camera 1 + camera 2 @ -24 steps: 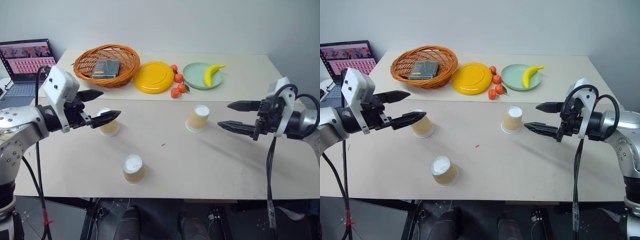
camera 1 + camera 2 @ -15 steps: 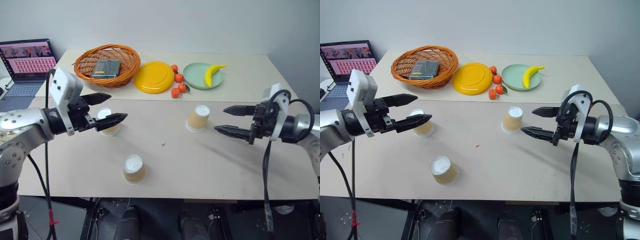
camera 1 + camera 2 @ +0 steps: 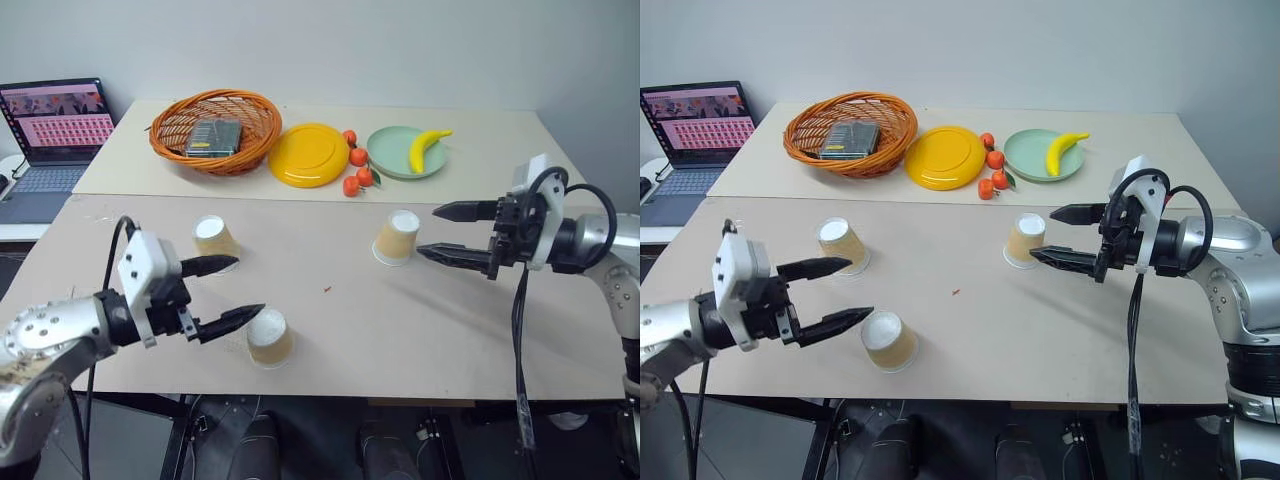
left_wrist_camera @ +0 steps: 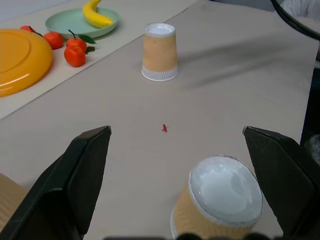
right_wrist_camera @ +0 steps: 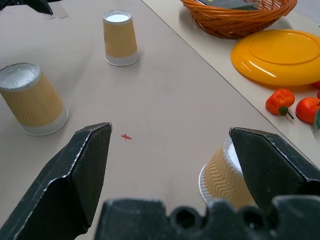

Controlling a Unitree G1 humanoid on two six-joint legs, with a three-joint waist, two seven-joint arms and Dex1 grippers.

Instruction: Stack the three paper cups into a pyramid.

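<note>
Between both wide-open, empty grippers, three upturned tan paper cups wait unstacked.
Left gripper (image 3: 225,295) flanks the nearest cup (image 3: 269,338), right gripper (image 3: 441,232) the far-right cup (image 3: 396,236), likely to gather them; the third cup (image 3: 215,238) stands apart on the beige table (image 3: 400,330).

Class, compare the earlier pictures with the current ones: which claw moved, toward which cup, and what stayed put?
The left claw dropped from beside the far-left cup toward the robot, now open beside the nearest cup. The right claw slid inward, open, next to the right-hand cup. Nothing was gripped or released. All three cups, the basket, the yellow plate and the banana stayed put.
</note>
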